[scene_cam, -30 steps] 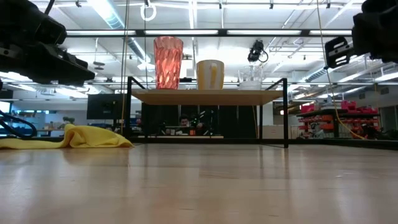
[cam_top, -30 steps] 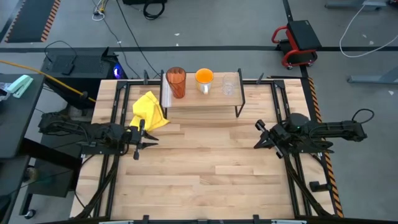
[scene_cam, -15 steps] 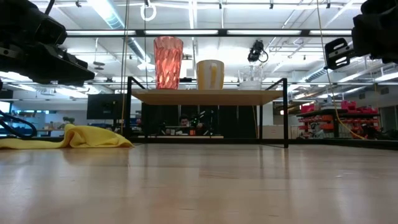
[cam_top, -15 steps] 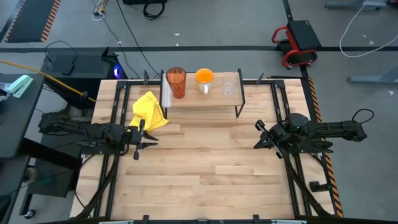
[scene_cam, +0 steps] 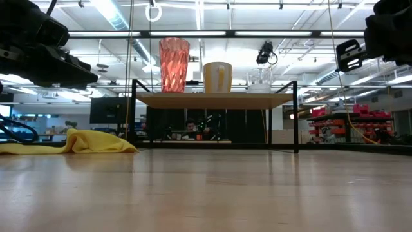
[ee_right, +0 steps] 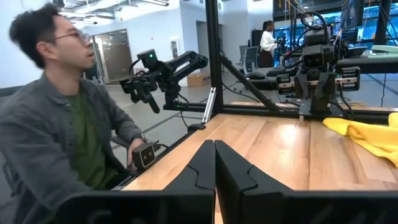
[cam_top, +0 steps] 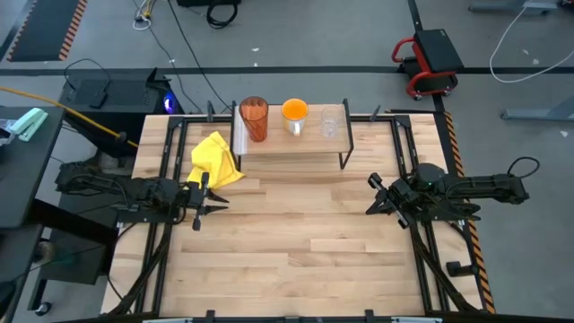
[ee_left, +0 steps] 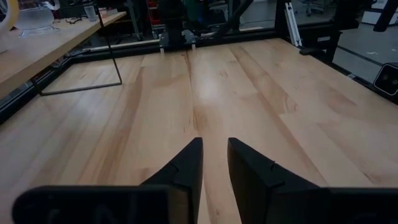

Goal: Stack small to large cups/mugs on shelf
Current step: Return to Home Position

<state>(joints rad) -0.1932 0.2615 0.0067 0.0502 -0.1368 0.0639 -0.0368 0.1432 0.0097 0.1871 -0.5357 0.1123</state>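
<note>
Looking straight down, you see one wooden table (cam_top: 296,256) with one shelf (cam_top: 289,149) at its far edge. Three vessels stand on the shelf in a row, each apart from the next: the ribbed tumbler (cam_top: 255,118) on the left, the orange mug (cam_top: 294,113) in the middle, the clear cup (cam_top: 330,124) on the right. One yellow cloth (cam_top: 215,160) lies on the table just beside the shelf's left end. There are two arms. The left gripper (cam_top: 213,199) is at the table's left edge near the cloth, and the right gripper (cam_top: 380,196) is at the right edge. Both are well apart from the shelf. From above you cannot tell how far their fingers are spread.

The level view adds height. The tumbler is tallest, the mug lower, the cup lowest. All three stand upright on the board, which is raised on thin black legs. Both arms hang above the table at the upper corners.

The left wrist view shows its two fingers (ee_left: 186,168) a narrow gap apart, with bare wood between them, gripping nothing. The clear cup and the shelf board sit at the edge of the view.

The right wrist view shows its fingers (ee_right: 202,168) pressed together, holding nothing. This view shows people, and there are two. One person (ee_right: 56,124) in a grey jacket sits just past the table, and a second person (ee_right: 268,38) stands far back.
</note>
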